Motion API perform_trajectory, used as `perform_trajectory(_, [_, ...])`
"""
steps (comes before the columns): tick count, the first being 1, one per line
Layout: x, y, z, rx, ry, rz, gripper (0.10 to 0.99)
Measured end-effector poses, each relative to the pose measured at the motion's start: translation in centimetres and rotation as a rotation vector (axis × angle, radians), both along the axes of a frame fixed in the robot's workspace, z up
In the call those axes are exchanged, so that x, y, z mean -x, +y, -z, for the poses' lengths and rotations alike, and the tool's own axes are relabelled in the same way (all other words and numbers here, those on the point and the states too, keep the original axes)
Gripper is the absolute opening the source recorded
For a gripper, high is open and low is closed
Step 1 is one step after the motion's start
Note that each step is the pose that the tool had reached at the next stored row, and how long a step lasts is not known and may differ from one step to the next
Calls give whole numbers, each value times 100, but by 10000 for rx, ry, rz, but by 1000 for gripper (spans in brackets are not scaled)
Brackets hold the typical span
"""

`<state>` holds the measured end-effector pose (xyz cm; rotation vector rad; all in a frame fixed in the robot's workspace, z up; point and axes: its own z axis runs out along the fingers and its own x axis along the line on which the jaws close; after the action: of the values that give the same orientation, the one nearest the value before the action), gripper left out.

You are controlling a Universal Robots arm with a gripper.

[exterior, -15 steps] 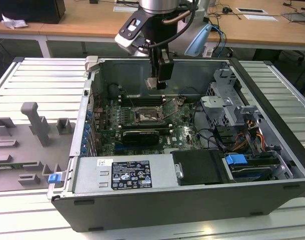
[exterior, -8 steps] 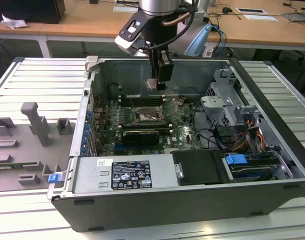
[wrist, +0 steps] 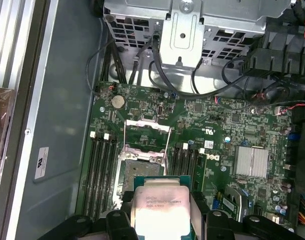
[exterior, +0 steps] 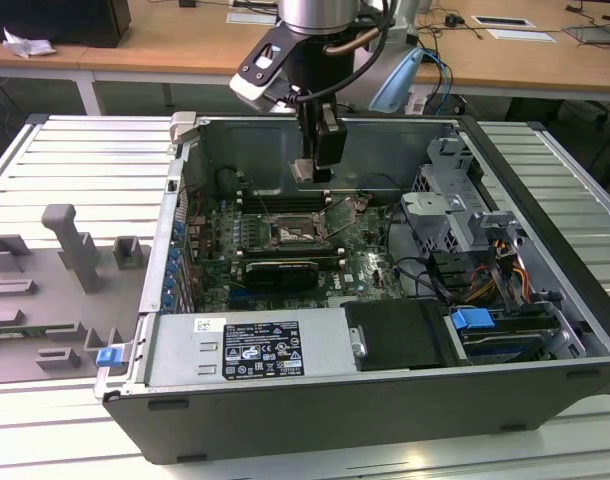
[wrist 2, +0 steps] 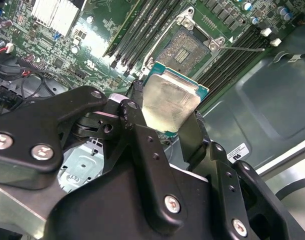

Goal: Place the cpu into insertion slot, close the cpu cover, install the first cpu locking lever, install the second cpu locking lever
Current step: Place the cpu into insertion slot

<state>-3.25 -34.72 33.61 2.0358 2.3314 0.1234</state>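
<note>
The jaws are clenched on the cpu, gripping it by two opposite edges, so its pale lid shows between the black fingers. In the exterior view the chip hangs inside the open computer case, above the green board and apart from it. In the first wrist view the insertion slot lies uncovered just past the held chip, with the cpu cover swung up beyond it. The case rests on the slatted desk.

A bright workroom
A ribbed metal table stands before pale wooden desks carrying scattered papers.
</note>
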Motion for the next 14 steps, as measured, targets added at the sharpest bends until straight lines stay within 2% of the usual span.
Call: perform_trajectory(14, [0,0,59,0,-1,1,525])
